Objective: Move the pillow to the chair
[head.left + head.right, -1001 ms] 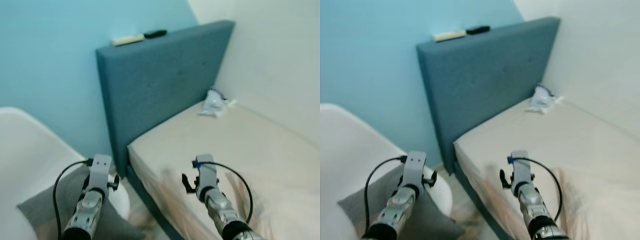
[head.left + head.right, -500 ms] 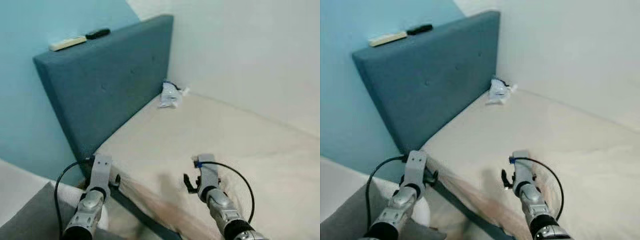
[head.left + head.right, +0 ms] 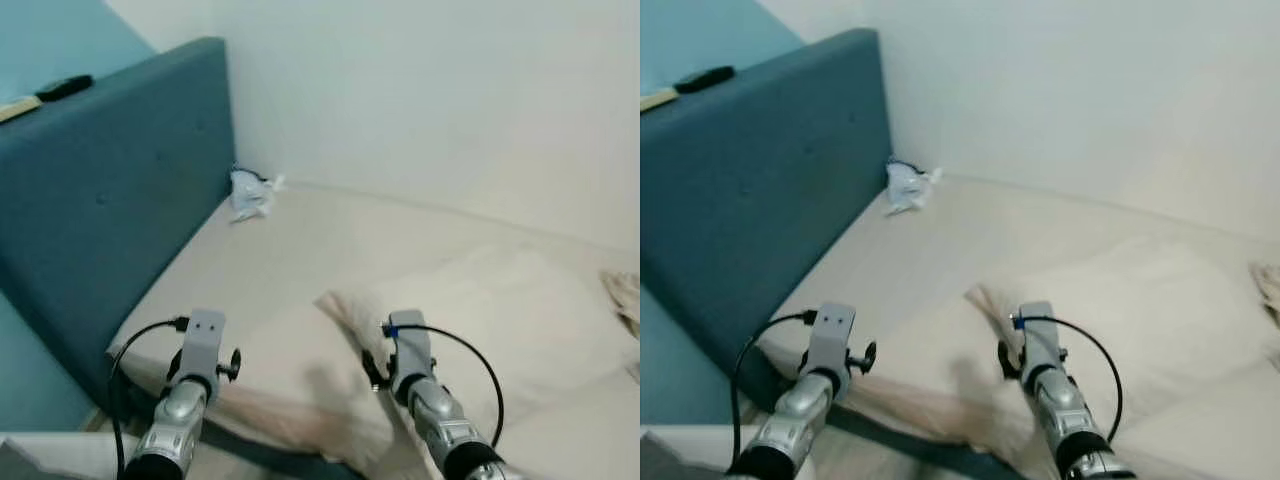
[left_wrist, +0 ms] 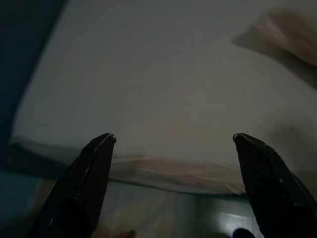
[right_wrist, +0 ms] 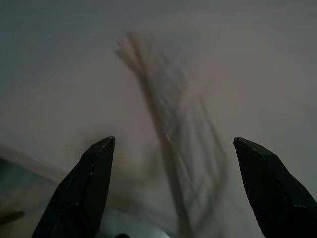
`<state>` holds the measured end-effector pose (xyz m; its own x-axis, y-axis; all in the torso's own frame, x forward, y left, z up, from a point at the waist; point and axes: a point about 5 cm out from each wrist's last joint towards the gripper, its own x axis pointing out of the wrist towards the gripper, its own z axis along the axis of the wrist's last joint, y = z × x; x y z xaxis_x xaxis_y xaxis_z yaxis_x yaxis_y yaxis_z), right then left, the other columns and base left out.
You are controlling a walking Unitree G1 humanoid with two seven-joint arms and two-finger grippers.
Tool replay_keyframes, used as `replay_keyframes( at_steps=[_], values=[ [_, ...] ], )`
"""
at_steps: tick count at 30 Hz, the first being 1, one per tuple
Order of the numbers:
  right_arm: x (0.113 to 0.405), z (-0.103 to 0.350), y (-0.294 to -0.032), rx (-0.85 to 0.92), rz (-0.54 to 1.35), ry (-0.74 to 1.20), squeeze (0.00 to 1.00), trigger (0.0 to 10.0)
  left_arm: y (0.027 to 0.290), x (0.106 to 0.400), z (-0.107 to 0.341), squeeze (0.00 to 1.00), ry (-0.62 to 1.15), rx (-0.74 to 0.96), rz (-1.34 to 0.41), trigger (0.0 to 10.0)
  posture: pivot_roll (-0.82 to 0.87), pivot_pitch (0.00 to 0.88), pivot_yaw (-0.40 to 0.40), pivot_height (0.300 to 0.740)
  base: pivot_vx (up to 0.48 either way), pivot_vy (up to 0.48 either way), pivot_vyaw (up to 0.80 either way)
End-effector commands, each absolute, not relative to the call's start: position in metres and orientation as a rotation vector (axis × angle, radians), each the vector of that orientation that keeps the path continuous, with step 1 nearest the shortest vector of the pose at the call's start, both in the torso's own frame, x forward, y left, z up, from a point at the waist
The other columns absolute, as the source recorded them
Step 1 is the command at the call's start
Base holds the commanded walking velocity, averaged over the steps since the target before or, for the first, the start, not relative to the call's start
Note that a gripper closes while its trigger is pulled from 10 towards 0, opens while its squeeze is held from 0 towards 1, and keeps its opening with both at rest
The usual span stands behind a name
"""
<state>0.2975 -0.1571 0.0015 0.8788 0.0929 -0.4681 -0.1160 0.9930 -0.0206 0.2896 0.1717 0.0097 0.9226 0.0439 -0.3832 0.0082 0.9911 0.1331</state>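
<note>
A pale wall corner and a blue upholstered headboard (image 3: 110, 180) frame the bed (image 3: 300, 260), whose cream sheet takes most of what we see. The pillow (image 3: 500, 310), also cream, lies on the mattress at about 3 o'clock from the centre, its near corner just ahead of our right claw (image 5: 173, 191). A crumpled white bag (image 3: 248, 192) sits at 11 o'clock by the headboard.

Both claws are spread wide and hold nothing; the left claw (image 4: 173, 186) hovers over the mattress edge. We judge the step is reaching for the pillow. To do it well, we should bring both claws to the pillow's two sides, pinch deep into the fabric, and lift evenly so it does not sag or slip.
</note>
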Motion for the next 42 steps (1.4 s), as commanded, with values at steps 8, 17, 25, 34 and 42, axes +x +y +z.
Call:
replay_keyframes(
  at_steps=[8,17,25,34,42],
  values=[
    [0.2955,-0.0006,-0.1581,-0.047,0.102,0.496,0.00,10.0,0.1718,0.2853,0.0047,0.00,0.417,0.133,0.013,10.0,-0.03,0.038,-0.036,0.740,0.000,0.000,-0.80],
    [0.2938,-0.0030,-0.1605,-0.088,0.097,0.516,0.00,10.0,0.1693,0.2849,0.0052,0.00,0.406,0.128,-0.004,10.0,-0.03,0.040,-0.038,0.740,0.000,0.000,-0.35],
    [0.2940,-0.0024,-0.1621,-0.077,0.083,0.508,0.00,10.0,0.1650,0.2851,0.0068,0.00,0.386,0.141,-0.036,10.0,-0.03,0.043,-0.038,0.740,0.000,0.000,0.00],
    [0.2946,-0.0010,-0.1627,-0.069,0.079,0.495,0.00,10.0,0.1628,0.2840,0.0059,0.00,0.389,0.152,-0.047,10.0,-0.04,0.046,-0.037,0.740,0.000,-0.315,0.00],
    [0.2940,-0.0015,-0.1635,-0.070,0.077,0.497,0.00,10.0,0.1622,0.2833,0.0054,0.00,0.390,0.160,-0.051,10.0,-0.04,0.048,-0.038,0.740,0.000,-0.433,0.00]
  ],
)
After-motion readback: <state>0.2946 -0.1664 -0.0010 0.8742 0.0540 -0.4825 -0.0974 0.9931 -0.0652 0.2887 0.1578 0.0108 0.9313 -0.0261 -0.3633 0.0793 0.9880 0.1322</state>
